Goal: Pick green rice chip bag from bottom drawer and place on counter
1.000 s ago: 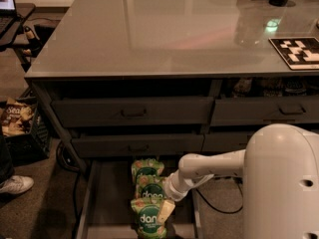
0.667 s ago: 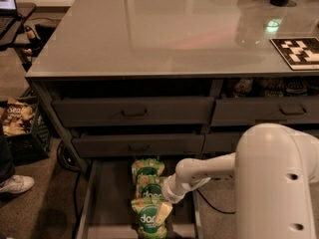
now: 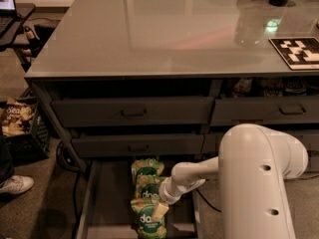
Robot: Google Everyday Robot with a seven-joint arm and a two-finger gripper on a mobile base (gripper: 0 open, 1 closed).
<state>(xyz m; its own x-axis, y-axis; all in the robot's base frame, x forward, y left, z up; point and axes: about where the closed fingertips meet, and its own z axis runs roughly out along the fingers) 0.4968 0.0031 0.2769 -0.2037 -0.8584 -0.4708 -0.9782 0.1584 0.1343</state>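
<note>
One green rice chip bag (image 3: 148,225), frontmost in bottom drawer (image 3: 105,203), just beside hand (image 3: 160,211).

Pincer (image 3: 160,210) among bags (image 3: 147,169) in bottom drawer (image 3: 107,203), bare floor leftward

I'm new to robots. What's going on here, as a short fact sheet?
Gripper: low inside the bottom drawer, at the front green rice chip bag
Other green bags: middle bag and rear bag, in a row behind it
Counter: no green bag on it yet; black-and-white marker at right
Left of cabinet: brown snack bag
</note>
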